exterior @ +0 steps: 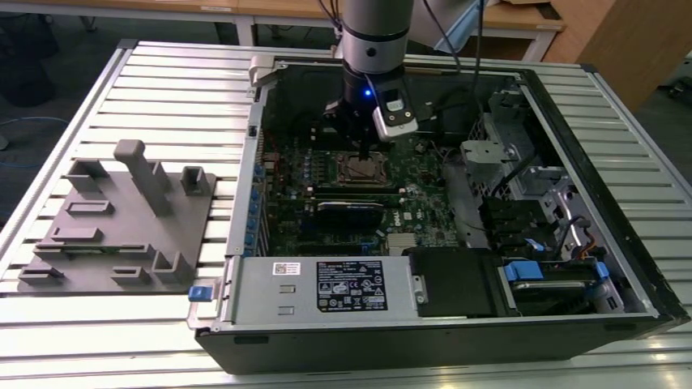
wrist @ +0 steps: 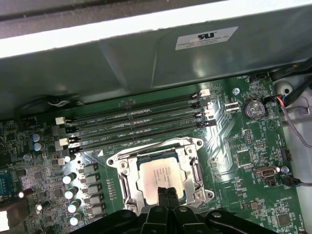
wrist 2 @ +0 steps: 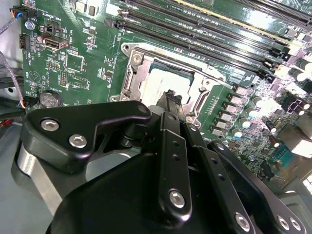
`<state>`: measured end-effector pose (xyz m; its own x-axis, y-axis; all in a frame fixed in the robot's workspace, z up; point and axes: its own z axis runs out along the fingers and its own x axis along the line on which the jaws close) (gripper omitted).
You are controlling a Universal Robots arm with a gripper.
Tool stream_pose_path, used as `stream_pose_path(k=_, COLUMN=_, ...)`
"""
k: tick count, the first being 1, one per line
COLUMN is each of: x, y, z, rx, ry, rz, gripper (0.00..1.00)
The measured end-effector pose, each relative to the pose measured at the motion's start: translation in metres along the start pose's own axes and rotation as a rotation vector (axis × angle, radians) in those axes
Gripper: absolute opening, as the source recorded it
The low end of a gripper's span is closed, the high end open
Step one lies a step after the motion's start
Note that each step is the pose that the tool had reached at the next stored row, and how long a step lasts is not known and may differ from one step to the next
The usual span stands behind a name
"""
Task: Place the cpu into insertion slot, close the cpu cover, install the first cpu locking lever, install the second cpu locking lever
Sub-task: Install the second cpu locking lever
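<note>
The pincer stood with fingers pressed together, empty, tips directly over the near edge of the cpu. The cpu lay flat in the insertion slot, at 12 o'clock from the fingertips. The cpu cover framed it.

The arm is a chunky silver-grey tube with a black wrist section, a little blue light glowing on it and a silver-and-black camera module strapped on the side. The gripper is all matte black linkage plates held together with shiny silver hex screws, narrowing into slim black fingers. Dark cables trail off behind the arm.
</note>
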<state>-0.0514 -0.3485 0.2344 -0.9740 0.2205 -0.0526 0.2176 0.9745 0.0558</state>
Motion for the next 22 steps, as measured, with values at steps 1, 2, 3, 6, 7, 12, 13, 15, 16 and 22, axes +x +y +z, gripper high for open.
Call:
stream_pose_path(k=1, x=0.0, y=0.0001, z=-0.0004, rx=-0.0003, ry=-0.0001, rz=0.0, gripper=0.1)
stream_pose_path(k=2, x=-0.0001, y=0.0001, z=-0.001, rx=-0.0005, ry=-0.0001, rz=0.0, gripper=0.1)
stream_pose_path(k=3, x=-0.0001, y=0.0002, z=-0.0011, rx=-0.0007, ry=-0.0002, rz=0.0, gripper=0.1)
stream_pose_path(k=6, x=-0.0003, y=-0.0004, z=-0.0012, rx=-0.0006, ry=-0.0001, rz=0.0, gripper=0.1)
stream_pose_path(k=7, x=-0.0004, y=-0.0011, z=-0.0013, rx=-0.0005, ry=-0.0001, rz=0.0, gripper=0.1)
stream_pose_path(k=12, x=-0.0013, y=-0.0052, z=-0.0015, rx=-0.0009, ry=0.0003, rz=-0.008, gripper=0.1)
stream_pose_path(k=13, x=-0.0015, y=-0.0062, z=-0.0015, rx=-0.0011, ry=0.0004, rz=-0.011, gripper=0.1)
stream_pose_path(k=15, x=-0.002, y=-0.0081, z=-0.0016, rx=-0.0013, ry=0.0007, rz=-0.015, gripper=0.1)
stream_pose_path(k=16, x=-0.0022, y=-0.009, z=-0.0016, rx=-0.0015, ry=0.0008, rz=-0.017, gripper=0.1)
stream_pose_path(k=22, x=-0.0031, y=-0.0132, z=-0.0018, rx=-0.0019, ry=0.0014, rz=-0.029, gripper=0.1)
